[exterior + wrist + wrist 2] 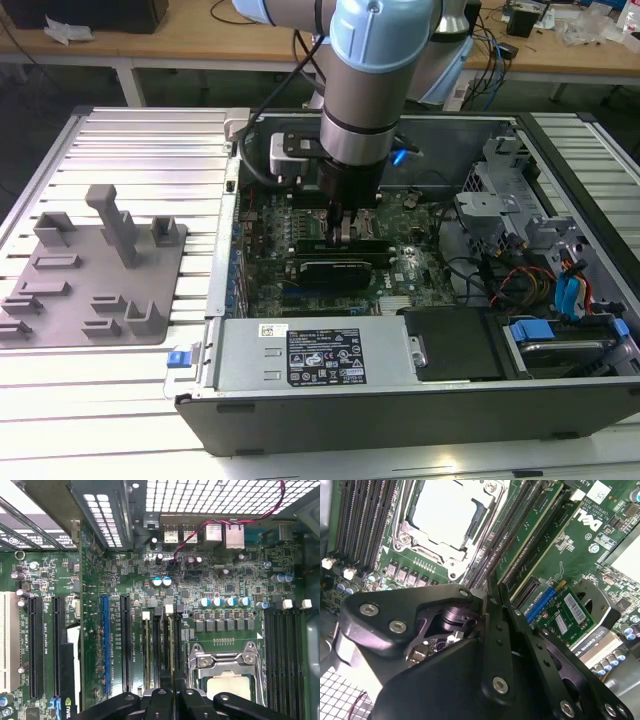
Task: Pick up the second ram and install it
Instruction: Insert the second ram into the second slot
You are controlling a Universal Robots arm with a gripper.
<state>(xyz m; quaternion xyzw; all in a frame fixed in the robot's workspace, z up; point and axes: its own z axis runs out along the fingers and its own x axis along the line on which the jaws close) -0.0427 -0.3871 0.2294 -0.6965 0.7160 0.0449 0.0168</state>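
The second ram (530, 535) looks to be the green stick standing on edge in a memory slot on the motherboard (600, 535), just beside the CPU socket (445, 515). Its near end meets the tips of the gripper (490, 597), and another green stick stands parallel just past it. The fingers are drawn together to a thin line, but the second wrist view does not show whether they pinch the stick's top edge or only rest on it. In the exterior view the gripper (340, 228) is down inside the open computer case (560, 400), just above the black expansion card (340, 268) and well apart from the grey fixture plate (100, 270). To seat it well, I judge the stick must stay upright and in line with its slot, the push go straight down and even along its length, and the white latches (146, 615) at the slot ends be free to close. Any tilt risks jamming one end.
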